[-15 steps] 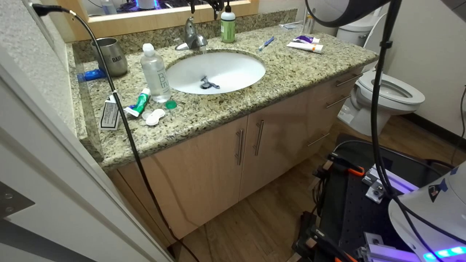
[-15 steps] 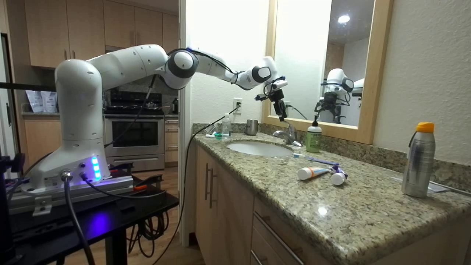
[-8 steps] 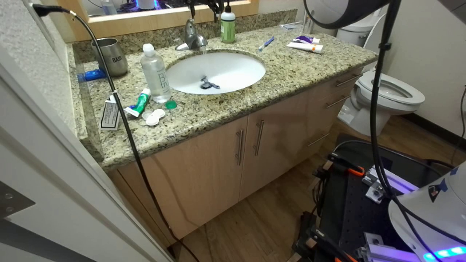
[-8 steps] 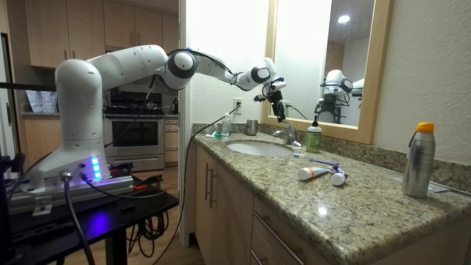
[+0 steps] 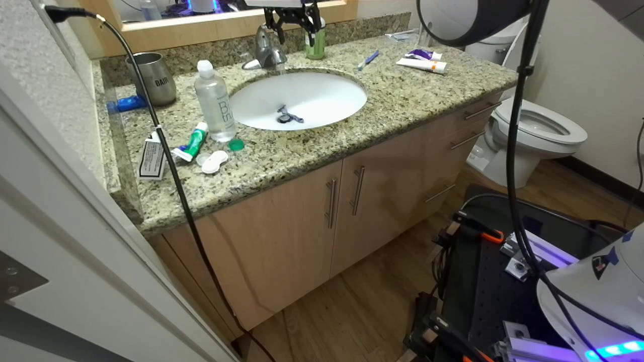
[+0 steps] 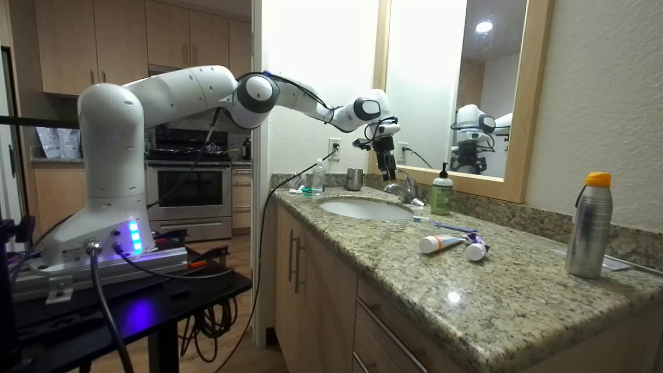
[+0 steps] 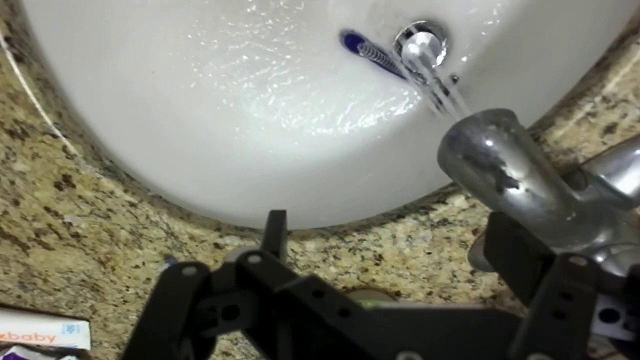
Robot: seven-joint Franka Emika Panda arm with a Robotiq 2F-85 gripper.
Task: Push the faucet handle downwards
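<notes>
The faucet handle is a slim grey metal lever on top of the curved faucet. The lever also shows in an exterior view, raised above the spout. Water runs from the spout into the white oval basin. My gripper is open and empty, with its fingers wide apart. It hangs just beside the handle, on the soap bottle's side and over the basin's back edge. In the wrist view my gripper has its right finger overlapping the faucet body; contact cannot be told.
A green soap bottle stands beside the faucet, partly behind my gripper in an exterior view. A clear bottle and a metal cup stand at the basin's far side. A mirror frame rises behind the faucet.
My gripper has moved down and away from the mirror, toward the basin and the soap bottle's side. The handle looks unmoved, and water runs throughout.
</notes>
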